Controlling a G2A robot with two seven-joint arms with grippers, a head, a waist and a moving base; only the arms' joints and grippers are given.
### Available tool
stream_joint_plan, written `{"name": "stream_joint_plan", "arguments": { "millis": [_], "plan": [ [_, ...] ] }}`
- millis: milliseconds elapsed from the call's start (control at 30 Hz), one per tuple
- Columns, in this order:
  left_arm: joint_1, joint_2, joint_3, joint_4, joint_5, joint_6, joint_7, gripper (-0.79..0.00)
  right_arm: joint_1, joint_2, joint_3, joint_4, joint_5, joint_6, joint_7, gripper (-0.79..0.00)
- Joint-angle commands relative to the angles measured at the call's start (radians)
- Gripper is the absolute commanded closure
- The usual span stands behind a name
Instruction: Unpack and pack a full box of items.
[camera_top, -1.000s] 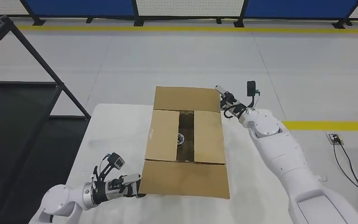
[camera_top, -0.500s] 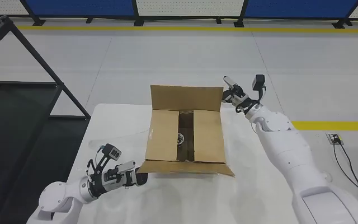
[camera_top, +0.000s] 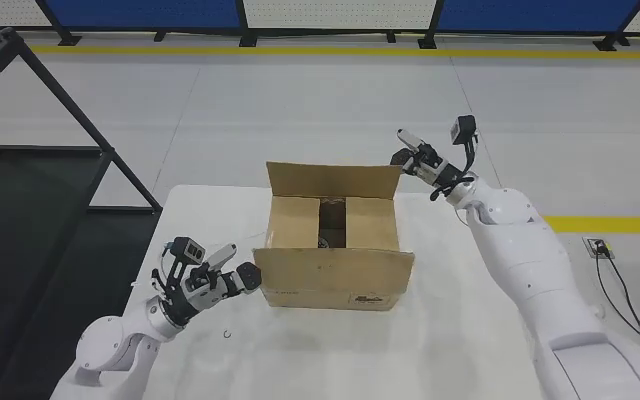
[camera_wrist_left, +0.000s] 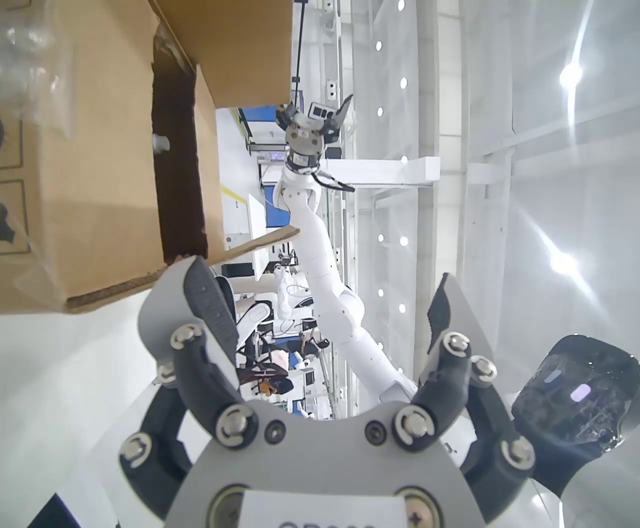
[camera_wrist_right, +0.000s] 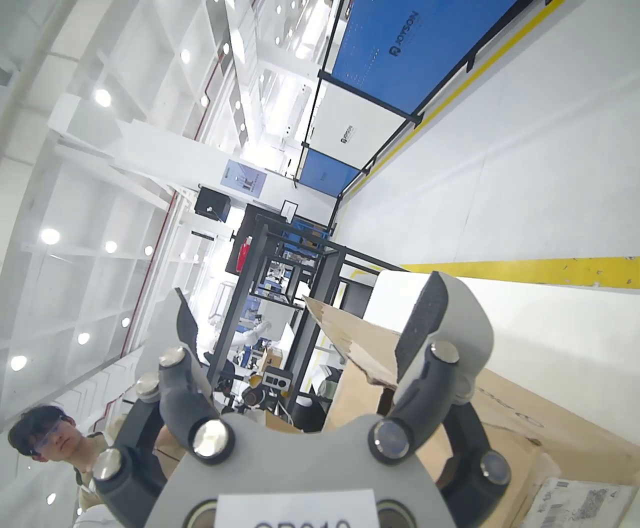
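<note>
Cardboard box (camera_top: 330, 272): we see left hand (camera_top: 238, 270) and right hand (camera_top: 403, 148), both spread wide, at raised flaps (camera_top: 333, 180), which, unheld, may drop shut.

Industrial hall: blue partition panels (camera_top: 140, 12), yellow floor line (camera_top: 300, 50).

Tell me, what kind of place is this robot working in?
Probably a big factory-style hall or robot test lab, not a home. Blue partition panels and a yellow line painted on the pale floor mark off the work area, and rows of ceiling lights shine high overhead.
</note>
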Motion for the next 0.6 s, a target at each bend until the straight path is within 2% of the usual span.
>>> {"name": "stream_joint_plan", "arguments": {
  "millis": [0,200,300,567],
  "plan": [
    [-0.007,-0.003,0.007,-0.002,0.004,-0.007,0.029,-0.785,-0.002,0.006,-0.002,-0.024,-0.025,0.016,0.019,-0.785],
    [-0.035,-0.009,0.03,-0.006,0.046,-0.012,0.106,-0.785,-0.028,0.028,0.008,-0.126,-0.07,0.062,0.07,-0.785],
    [-0.045,-0.011,0.043,-0.011,0.084,-0.009,0.128,-0.785,-0.054,0.04,0.017,-0.202,-0.072,0.14,0.124,-0.785],
    [-0.059,-0.018,0.079,-0.013,0.142,-0.006,0.176,-0.785,-0.179,0.087,0.064,-0.488,-0.154,0.355,0.16,-0.785]
  ]
}}
